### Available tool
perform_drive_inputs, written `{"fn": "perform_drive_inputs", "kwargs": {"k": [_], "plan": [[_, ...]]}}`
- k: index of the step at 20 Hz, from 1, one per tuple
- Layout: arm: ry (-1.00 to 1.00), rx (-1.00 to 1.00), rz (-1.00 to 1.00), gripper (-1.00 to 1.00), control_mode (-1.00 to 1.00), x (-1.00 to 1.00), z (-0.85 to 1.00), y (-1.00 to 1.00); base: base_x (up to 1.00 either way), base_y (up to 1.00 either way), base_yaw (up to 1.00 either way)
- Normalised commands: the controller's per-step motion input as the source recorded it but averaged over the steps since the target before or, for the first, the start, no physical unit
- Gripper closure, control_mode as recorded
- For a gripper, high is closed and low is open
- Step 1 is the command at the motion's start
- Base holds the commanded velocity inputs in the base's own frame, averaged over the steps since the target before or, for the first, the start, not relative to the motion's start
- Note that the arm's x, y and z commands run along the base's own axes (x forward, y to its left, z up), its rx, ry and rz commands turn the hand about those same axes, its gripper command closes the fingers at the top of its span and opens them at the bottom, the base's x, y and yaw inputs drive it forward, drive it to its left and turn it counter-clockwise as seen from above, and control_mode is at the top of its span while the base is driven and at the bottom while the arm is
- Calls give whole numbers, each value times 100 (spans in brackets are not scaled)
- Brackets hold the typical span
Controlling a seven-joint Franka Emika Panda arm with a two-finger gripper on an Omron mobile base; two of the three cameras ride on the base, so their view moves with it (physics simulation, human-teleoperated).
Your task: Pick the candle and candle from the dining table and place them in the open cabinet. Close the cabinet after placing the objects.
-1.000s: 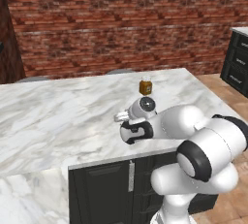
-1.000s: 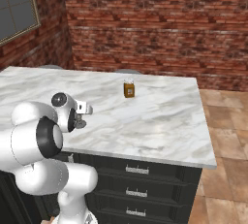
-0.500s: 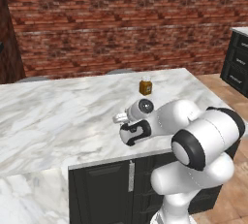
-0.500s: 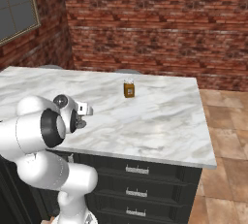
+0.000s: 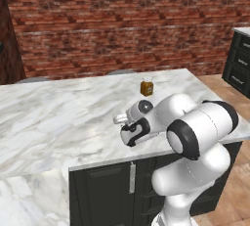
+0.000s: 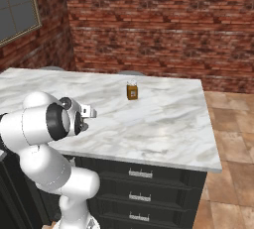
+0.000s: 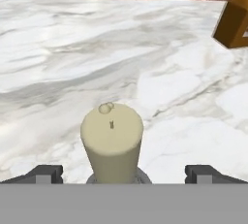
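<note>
Closest in the hand view, a cream stick candle [image 7: 112,138] is seen from above, a short round-topped cylinder with a tiny dark wick, standing upright on a grey base that is mostly cut off by the lower edge. It is framed by the two dark fingertips [image 7: 44,173] of the gripper [image 7: 126,173], which are spread wide on either side and are not touching it; nothing is held.

The candle is set on the dining table [image 5: 63,112], a large rectangular counter with a smooth white, grey-veined marble top [image 6: 163,124] over a dark base fitted with drawers and silver bar handles [image 6: 140,174]. In both base views the candle itself is hidden behind the white arm, which is bent low over the near edge of the table.

Farther along the marble, well apart from the candle, a small amber-brown bottle [image 5: 146,87] is seen standing upright [image 6: 132,91]; in the hand view it is clipped by the upper right corner [image 7: 233,22].

Beyond the table, a red brick wall [image 5: 122,24] is seen across the room, with a terracotta tiled floor [image 6: 230,124] to the right. A dark drawer unit [image 5: 240,62] is partly cut off at the right edge of the left base view, and a grey-paned window [image 6: 17,2] is set in the left wall.
</note>
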Motion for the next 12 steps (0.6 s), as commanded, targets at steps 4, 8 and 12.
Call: {"fn": "perform_drive_inputs", "kwargs": {"k": [4, 8, 12], "plan": [[0, 0, 0, -100, -100, 23, 0, 2, 0, 0, 0], [0, 0, 0, -100, -100, 1, 0, 0, 0, 0, 0], [0, 0, 0, -100, -100, 0, -3, 0, 0, 0, 0]]}}
